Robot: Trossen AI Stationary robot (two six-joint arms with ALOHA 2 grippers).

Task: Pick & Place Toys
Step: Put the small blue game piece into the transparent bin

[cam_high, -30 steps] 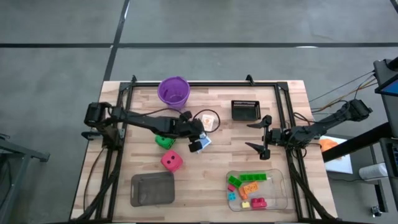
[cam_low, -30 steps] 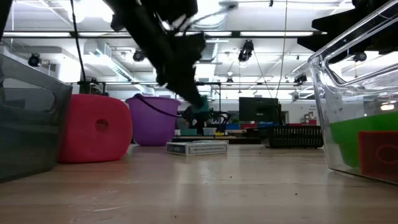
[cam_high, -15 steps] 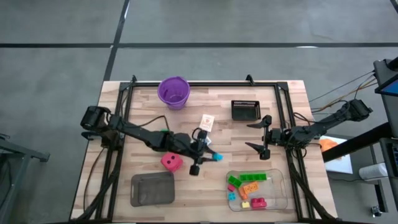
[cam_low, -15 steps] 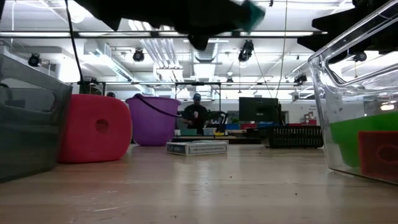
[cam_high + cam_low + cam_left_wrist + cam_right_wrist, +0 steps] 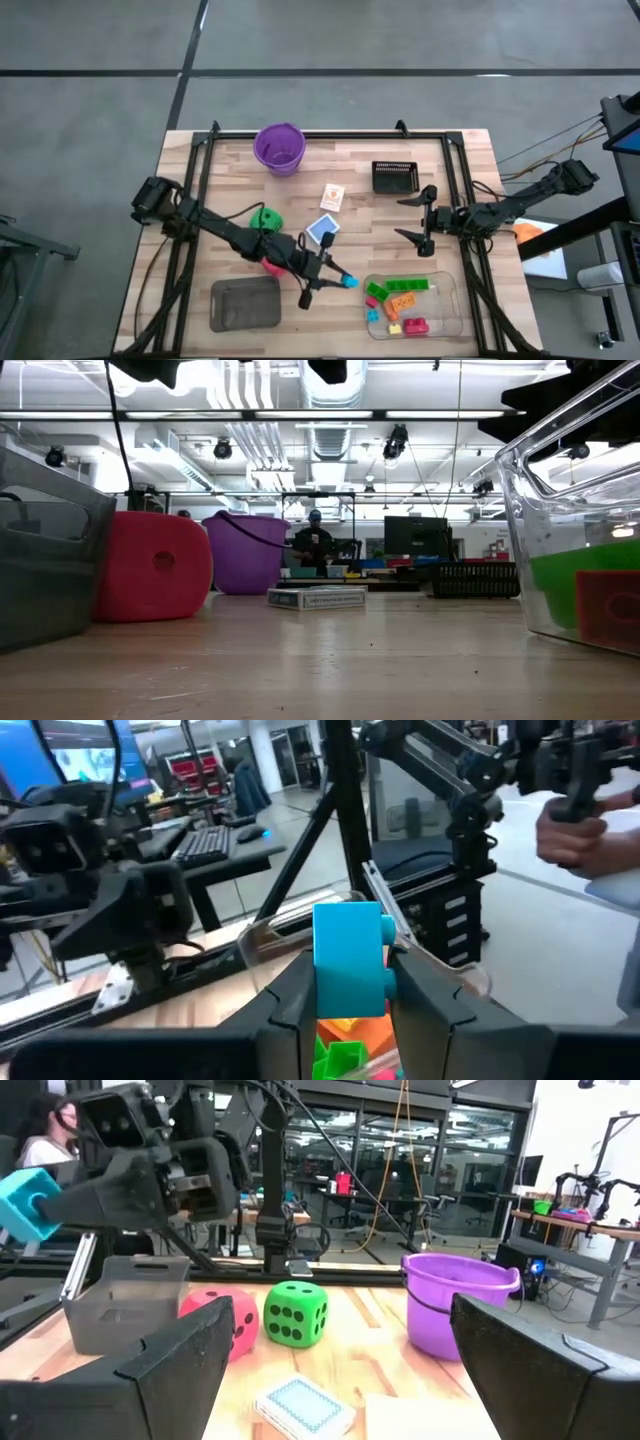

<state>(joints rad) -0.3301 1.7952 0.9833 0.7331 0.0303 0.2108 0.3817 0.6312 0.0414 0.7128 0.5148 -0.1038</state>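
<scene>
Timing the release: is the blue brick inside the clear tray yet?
Not yet. The left gripper holds the blue brick just short of the clear tray's near wall, its fingers clamping it.

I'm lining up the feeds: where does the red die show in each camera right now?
High view: red die mostly hidden under the left arm, just above the grey tray.
Low view: large at left, beside the purple cup.
Left wrist view: not in it.
Right wrist view: partly behind the gripper finger, left of the green die.
Shared landmark: the purple cup.
</scene>
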